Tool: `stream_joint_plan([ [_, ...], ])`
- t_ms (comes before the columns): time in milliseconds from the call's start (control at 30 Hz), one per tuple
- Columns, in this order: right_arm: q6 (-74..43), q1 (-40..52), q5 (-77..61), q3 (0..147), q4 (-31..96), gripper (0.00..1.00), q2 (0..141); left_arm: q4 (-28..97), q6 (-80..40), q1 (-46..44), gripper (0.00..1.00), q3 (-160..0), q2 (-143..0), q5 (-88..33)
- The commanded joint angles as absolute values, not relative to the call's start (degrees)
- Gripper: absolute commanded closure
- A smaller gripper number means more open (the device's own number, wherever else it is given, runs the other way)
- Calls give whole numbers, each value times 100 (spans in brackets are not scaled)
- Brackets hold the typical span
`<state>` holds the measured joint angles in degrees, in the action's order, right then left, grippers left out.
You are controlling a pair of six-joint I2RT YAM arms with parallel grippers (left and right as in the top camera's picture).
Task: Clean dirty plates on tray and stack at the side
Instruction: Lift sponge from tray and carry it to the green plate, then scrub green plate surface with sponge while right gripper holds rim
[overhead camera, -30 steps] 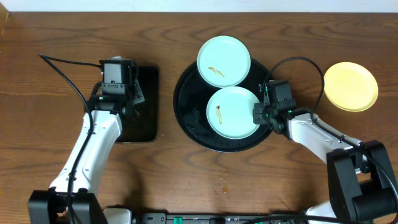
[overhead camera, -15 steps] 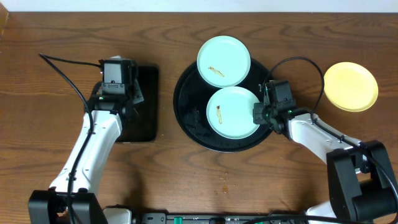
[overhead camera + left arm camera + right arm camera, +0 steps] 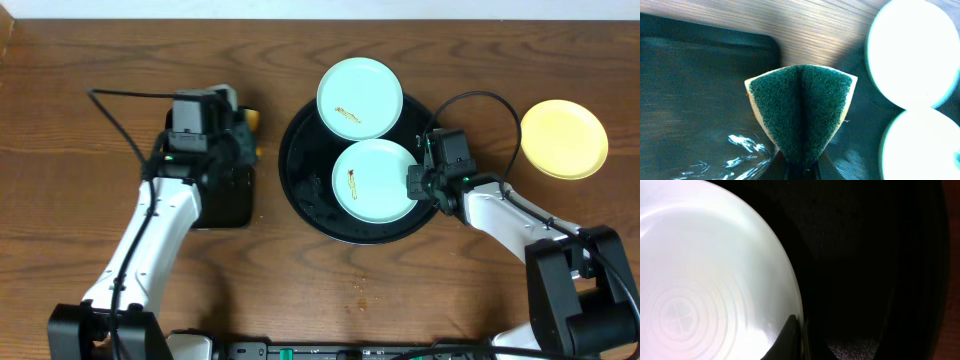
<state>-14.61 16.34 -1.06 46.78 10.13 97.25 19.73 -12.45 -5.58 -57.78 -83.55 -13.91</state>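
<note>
The round black tray (image 3: 305, 195) holds two mint-blue plates with brown smears. The front plate (image 3: 372, 182) lies flat in the tray; the back plate (image 3: 360, 98) rests over the far rim. The yellow plate (image 3: 564, 138) lies on the bare wood at the right. My right gripper (image 3: 418, 184) is shut on the right rim of the front plate (image 3: 715, 280). My left gripper (image 3: 243, 125) is shut on a folded green and yellow sponge (image 3: 801, 112), held above the right edge of the rectangular tray, left of the round tray.
A smaller rectangular black tray (image 3: 225, 195) lies under the left arm; its wet surface shows in the left wrist view (image 3: 695, 100). A few crumbs (image 3: 360, 290) lie on the wood in front of the round tray. Cables trail from both arms.
My left gripper has moved right toward the round tray with the sponge in it. The right arm and the plates have not moved.
</note>
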Motion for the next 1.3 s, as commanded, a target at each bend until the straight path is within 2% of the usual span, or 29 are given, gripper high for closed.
stream_joint_plan([
  [0, -1450, 1767, -23, 4633, 1004, 99, 9817, 2001, -1149, -1055, 92, -5808, -8289, -2206],
  [233, -1457, 1800, -217, 4633, 1007, 99, 9817, 1957, -1562, -2134, 92, -5808, -8525, -2088],
  [367, -1796, 1879, -613, 4633, 967, 99, 9817, 1959, -1625, -2670, 93, -5808, -8761, -1367],
  [533, -1811, 1953, -410, 4633, 965, 99, 9817, 1935, -1623, -3070, 93, -5808, -9078, -687],
  [1000, -1815, 1953, -322, 4633, 985, 99, 9817, 1066, -1848, -3223, 93, -5808, -10283, -550],
  [1267, -1813, 1953, -320, 4633, 974, 99, 9817, 972, -2182, -3223, 92, -5808, -10523, -554],
])
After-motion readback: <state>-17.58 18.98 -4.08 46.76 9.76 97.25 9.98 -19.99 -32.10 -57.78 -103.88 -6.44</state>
